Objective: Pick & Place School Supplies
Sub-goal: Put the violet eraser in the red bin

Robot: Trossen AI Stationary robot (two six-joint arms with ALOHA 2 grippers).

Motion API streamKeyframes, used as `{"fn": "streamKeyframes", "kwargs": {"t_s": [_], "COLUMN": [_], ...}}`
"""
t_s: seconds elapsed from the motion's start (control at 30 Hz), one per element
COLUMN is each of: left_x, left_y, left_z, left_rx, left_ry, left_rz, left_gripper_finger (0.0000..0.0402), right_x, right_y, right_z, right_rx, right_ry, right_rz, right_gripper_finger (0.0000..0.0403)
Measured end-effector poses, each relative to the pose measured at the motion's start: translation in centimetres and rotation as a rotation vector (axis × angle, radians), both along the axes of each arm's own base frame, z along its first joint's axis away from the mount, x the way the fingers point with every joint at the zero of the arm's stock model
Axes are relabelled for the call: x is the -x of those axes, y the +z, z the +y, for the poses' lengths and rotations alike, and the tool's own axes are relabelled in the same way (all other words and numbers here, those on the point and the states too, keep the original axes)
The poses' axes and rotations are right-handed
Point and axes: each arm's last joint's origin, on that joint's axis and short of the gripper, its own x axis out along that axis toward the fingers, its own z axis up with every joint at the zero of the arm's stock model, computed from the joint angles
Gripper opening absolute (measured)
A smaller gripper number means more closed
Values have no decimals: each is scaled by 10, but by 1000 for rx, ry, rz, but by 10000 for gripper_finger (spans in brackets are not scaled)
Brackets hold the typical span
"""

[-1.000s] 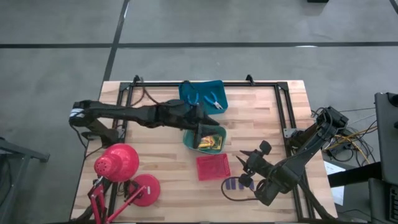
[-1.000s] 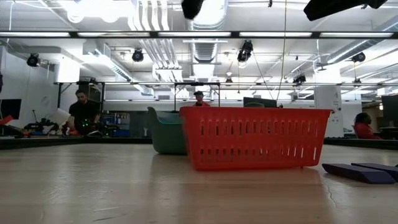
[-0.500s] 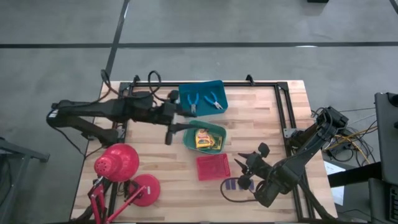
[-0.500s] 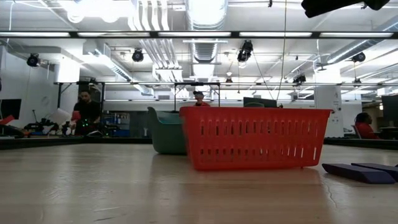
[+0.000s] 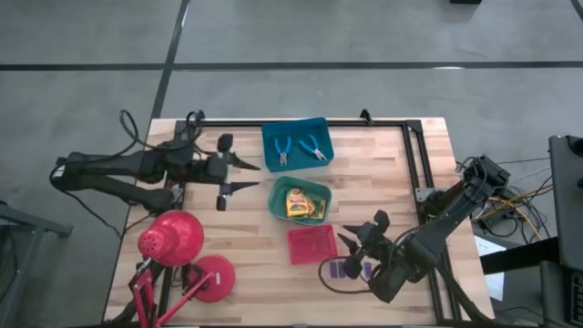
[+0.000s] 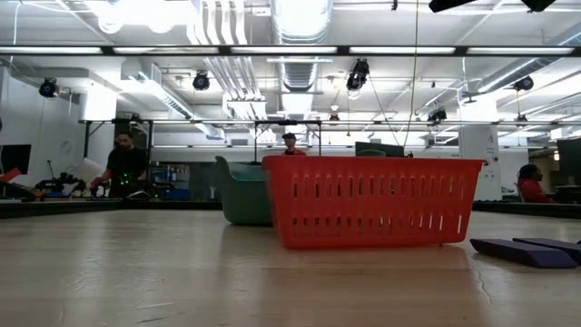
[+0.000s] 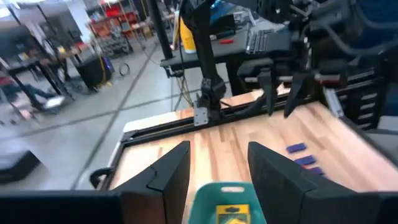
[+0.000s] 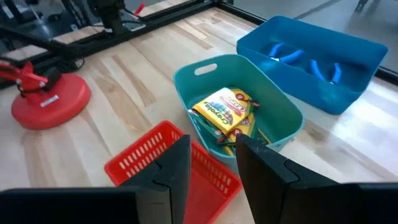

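We see sorting by kind: scissor tools point(image 5: 298, 148) in the blue tray point(image 5: 270, 135), yellow boxes point(image 5: 305, 206) in the green; left gripper point(image 5: 244, 175) empty, part-open beside them, right gripper point(image 5: 353, 239) part-open over purple blocks point(image 5: 347, 270) awaiting the red tray point(image 5: 312, 244)

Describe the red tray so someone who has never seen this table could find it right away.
Start at the wooden table and find the three trays in its middle. The red tray sits nearest the front edge, just below the green tray. It alone has slotted mesh walls, and it looks empty.
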Motion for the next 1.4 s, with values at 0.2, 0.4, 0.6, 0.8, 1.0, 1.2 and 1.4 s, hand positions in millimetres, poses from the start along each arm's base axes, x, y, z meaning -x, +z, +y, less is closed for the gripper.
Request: {"fn": "streamKeyframes", "kwargs": {"t_s": [0.2, 0.4, 0.6, 0.8, 1.0, 1.2, 1.4], "left_x": [16, 31, 46, 54, 58, 59, 59], "left_y": [-39, -84, -124, -139, -153, -153, -153], "left_z": [1, 4, 8, 10, 9, 10, 10], "left_rx": [-53, -106, -53, 9, 11, -54, -125], "left_ry": [3, 24, 70, 86, 67, 81, 92], "left_rz": [-131, -239, -217, -224, -156, -148, -143], "left_gripper_finger": [167, 168, 168, 168, 167, 168, 168], "right_x": [-9, -14, -18, -21, -20, -21, -28], "right_y": [11, 15, 18, 19, 20, 22, 32], "right_z": [-5, -10, -15, -18, -21, -19, -22], "right_rx": [-44, -20, -4, -4, -236, -382, -470], "right_ry": [-42, -45, -52, -64, -130, -105, -108], "right_rz": [-41, -28, -19, -20, -51, -20, -110], "right_gripper_finger": [125, 125, 125, 125, 125, 125, 125]}}
